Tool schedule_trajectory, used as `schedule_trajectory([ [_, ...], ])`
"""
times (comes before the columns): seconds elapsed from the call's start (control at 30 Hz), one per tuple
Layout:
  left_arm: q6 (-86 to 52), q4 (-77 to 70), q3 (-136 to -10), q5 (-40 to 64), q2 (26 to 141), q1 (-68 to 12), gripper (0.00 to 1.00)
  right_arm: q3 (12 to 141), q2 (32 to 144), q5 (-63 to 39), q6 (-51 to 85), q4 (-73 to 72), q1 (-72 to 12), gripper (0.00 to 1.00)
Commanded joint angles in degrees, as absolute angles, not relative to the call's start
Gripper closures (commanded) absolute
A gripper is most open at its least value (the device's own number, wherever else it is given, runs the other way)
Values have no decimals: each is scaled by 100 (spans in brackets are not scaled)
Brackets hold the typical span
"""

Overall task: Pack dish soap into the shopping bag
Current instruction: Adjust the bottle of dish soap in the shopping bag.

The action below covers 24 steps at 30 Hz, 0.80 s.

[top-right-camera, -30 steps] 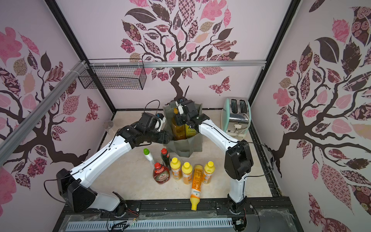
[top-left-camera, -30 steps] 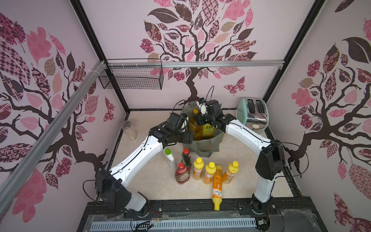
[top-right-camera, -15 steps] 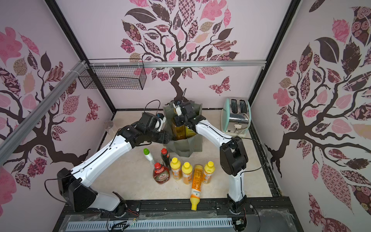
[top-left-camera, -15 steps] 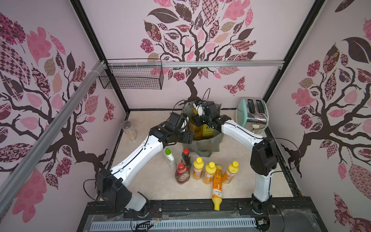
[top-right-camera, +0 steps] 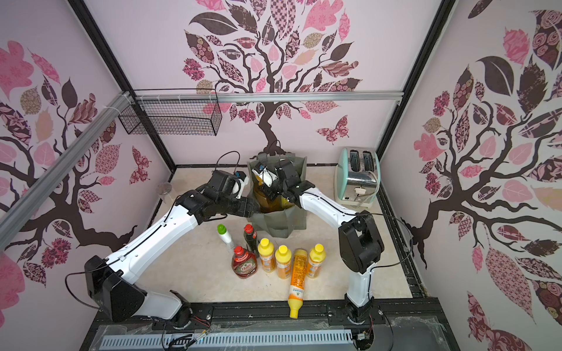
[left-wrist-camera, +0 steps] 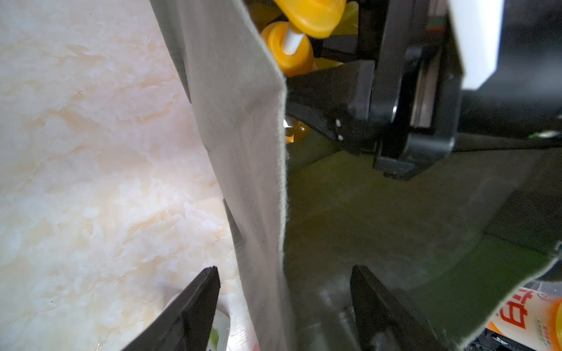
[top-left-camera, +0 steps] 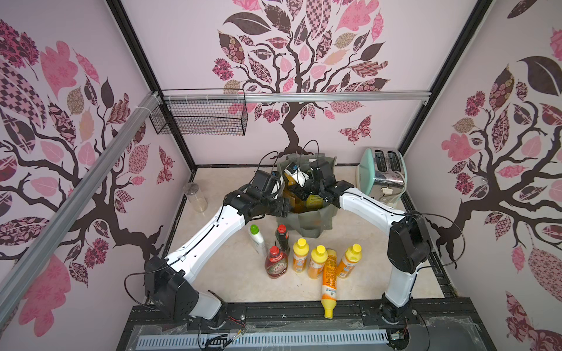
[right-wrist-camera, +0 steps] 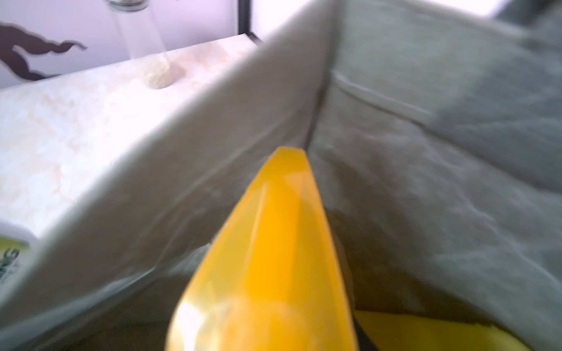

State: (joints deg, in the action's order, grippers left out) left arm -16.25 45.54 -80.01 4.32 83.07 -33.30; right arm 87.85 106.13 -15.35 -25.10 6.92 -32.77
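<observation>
Orange bottle (top-left-camera: pixel 329 275) lies w/ cap past bench (top-left-camera: pixel 231 273) edge; six bottles (top-left-camera: pixel 317 258) stand behind. Shopping bag (top-left-camera: pixel 307 220) further back, pump bottle (right-wrist-camera: pixel 273 258) inside, mostly hidden by arms. L gripper (left-wrist-camera: pixel 284 270) jaws wide, straddling bag wall. R gripper (top-left-camera: pixel 301 194) in bag, jaws unseen: can't tell.

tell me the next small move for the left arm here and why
Probably close the left gripper on the shopping bag wall: its jaws stand apart astride that wall, one outside and one inside, gripping nothing. The right gripper is down inside by a pump bottle, so pinching the fabric should steady the bag.
</observation>
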Motion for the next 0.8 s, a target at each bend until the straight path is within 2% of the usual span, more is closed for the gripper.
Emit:
schedule_trajectory([
  [0.0, -1499, 4498, -7916, 419, 8148, -3302, 26, 9251, 10451, -2077, -3233, 143, -3093, 100],
  [0.37, -1468, 4513, -7893, 435, 8085, -3293, 26, 10534, 11433, -2822, -3278, 305, -2653, 100],
  [0.4, -1468, 4518, -7901, 435, 8085, -3287, 26, 10537, 11455, -2805, -3262, 254, -2654, 86],
  [0.43, -1468, 4535, -7917, 435, 8077, -3292, 26, 10499, 11447, -2763, -3256, 163, -2651, 62],
  [0.47, -1458, 4579, -7948, 425, 8072, -3287, 25, 10418, 11406, -2741, -3198, 33, -2653, 4],
  [0.5, -1456, 4615, -7980, 426, 8055, -3287, 24, 10366, 11354, -2713, -3167, -33, -2648, 1],
  [0.6, -1460, 4693, -8076, 382, 7909, -3294, 23, 10329, 11100, -2596, -2862, -96, -2651, 0],
  [0.77, -1450, 4884, -8215, 264, 7637, -3283, 20, 10594, 10383, -1726, -1142, 419, -2647, 0],
])
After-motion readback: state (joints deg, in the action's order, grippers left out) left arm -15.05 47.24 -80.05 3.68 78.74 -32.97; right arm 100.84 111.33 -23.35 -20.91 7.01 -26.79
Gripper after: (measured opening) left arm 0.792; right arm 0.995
